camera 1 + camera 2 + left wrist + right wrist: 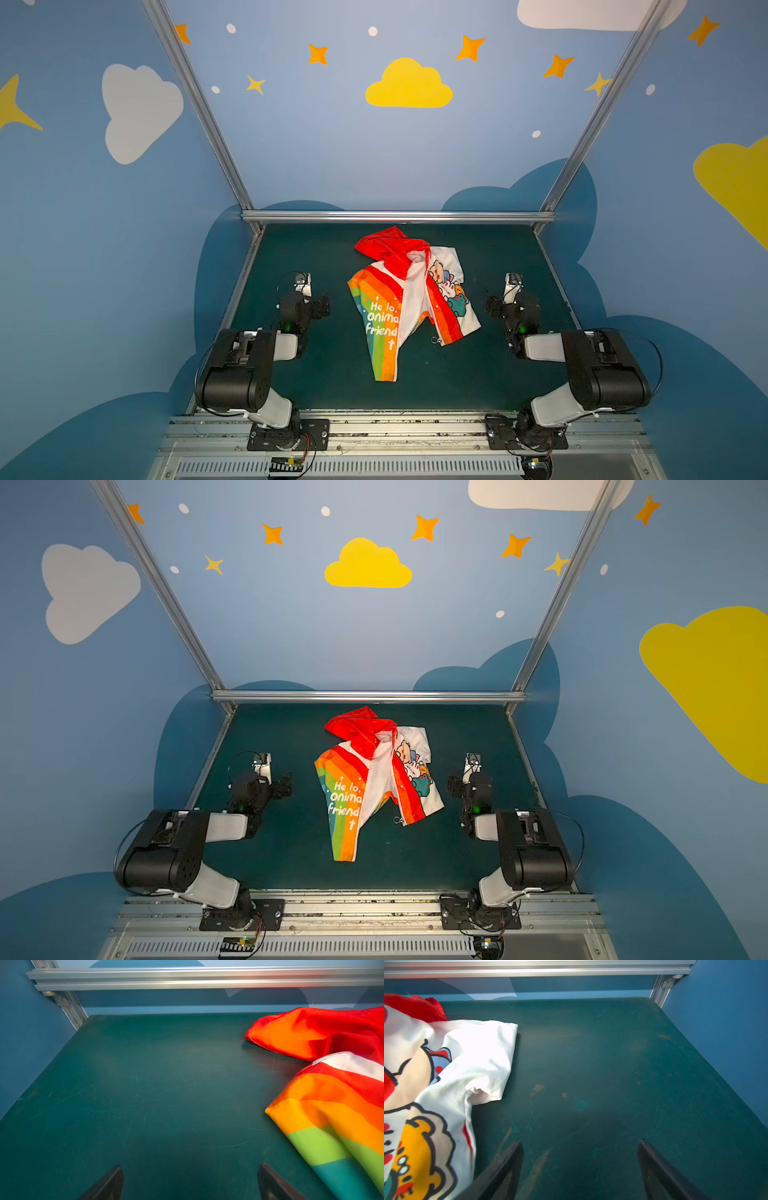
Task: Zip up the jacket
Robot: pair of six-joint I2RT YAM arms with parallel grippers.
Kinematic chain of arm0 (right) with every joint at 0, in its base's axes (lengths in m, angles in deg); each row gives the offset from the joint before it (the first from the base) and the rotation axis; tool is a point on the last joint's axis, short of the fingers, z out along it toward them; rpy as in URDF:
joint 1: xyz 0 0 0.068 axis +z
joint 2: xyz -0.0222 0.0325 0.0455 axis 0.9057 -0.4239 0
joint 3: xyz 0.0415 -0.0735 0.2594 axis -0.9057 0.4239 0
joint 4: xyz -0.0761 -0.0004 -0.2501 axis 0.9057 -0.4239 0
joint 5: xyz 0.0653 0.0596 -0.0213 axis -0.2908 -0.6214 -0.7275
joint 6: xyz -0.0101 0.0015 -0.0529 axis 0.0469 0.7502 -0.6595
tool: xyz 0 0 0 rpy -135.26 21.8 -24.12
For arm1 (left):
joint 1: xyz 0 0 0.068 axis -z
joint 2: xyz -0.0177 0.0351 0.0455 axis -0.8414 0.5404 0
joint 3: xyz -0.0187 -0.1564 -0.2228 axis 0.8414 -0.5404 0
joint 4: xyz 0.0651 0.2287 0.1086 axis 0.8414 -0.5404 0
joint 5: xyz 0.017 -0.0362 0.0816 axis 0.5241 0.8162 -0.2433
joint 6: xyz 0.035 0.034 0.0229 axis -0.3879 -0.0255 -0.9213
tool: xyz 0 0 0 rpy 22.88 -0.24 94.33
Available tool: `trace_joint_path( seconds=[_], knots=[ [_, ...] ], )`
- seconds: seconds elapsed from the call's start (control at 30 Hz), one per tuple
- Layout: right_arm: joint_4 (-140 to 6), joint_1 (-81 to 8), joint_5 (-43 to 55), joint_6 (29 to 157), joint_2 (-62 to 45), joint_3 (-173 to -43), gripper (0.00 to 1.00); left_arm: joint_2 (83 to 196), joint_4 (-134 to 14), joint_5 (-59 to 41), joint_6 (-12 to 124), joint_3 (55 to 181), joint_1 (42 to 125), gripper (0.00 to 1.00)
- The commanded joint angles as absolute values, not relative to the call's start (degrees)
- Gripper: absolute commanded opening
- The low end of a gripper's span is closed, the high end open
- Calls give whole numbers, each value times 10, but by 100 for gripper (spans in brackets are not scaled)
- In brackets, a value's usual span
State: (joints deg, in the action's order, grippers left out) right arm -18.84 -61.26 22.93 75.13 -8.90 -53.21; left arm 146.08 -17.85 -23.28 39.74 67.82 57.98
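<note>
The jacket (409, 303) (374, 783) lies crumpled in the middle of the green mat, front open and its two panels spread apart. Its red hood (388, 247) is bunched at the far end. A small metal ring on the zipper (435, 340) (397, 820) rests on the mat by the right panel's lower corner. My left gripper (309, 301) (190, 1164) hovers left of the jacket, open and empty, with the rainbow side (332, 1105) beside it. My right gripper (509, 305) (580, 1141) hovers to the jacket's right, open and empty, near the cartoon-print side (436, 1084).
The green mat (332, 374) is bounded by a metal rail (399, 216) at the back and blue walls at the sides. Both arm bases sit on the front rail (407, 428). Bare mat lies under each gripper.
</note>
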Motion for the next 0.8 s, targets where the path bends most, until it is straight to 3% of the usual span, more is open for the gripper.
trace_joint_path(
  seconds=[0.0, 0.77],
  knots=[
    [-188, -616, 225, 753, -83, -540, 86, 1455, -186, -218, 395, 691, 574, 99],
    [-188, -615, 225, 754, -83, -541, 86, 1455, -194, -201, 399, 696, 566, 99]
  ],
)
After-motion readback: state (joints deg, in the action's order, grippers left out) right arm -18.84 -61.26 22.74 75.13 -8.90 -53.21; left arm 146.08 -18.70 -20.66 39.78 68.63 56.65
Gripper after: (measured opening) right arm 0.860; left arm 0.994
